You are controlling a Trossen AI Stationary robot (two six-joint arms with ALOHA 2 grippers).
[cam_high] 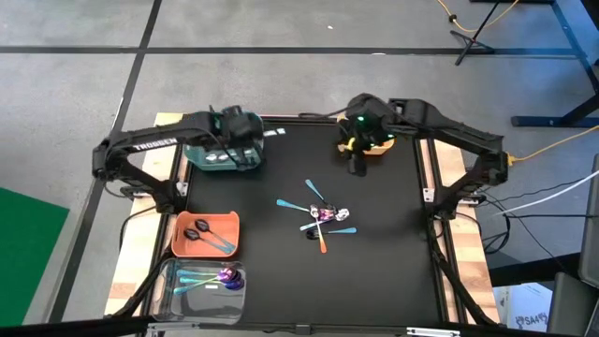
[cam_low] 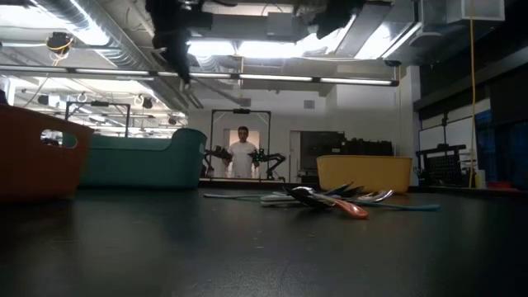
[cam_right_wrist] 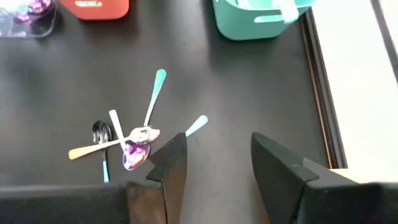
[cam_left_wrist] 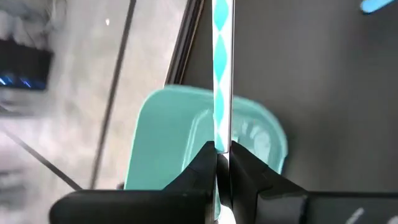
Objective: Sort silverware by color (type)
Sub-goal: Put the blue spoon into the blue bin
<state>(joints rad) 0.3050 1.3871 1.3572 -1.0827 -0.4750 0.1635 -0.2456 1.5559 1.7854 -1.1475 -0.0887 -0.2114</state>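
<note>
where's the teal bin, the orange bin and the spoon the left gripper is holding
teal bin (cam_high: 221,155): high view, its rim below the left gripper.
orange bin (cam_high: 178,234): high view, left wall.
teal spoon (cam_left_wrist: 221,74): left wrist view, its handle above the pinching fingers.

Mixed-color spoons (cam_high: 323,217) piled mid-table; others in bins.

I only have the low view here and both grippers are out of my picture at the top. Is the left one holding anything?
Observer: Yes. The left gripper is shut on a teal-and-white spoon handle, above the teal bin.
Operator: And the right one?
Observer: The right gripper is open and empty, over the yellow bin.
Operator: What is already sorted?
Observer: The orange bin holds dark spoons.
</note>
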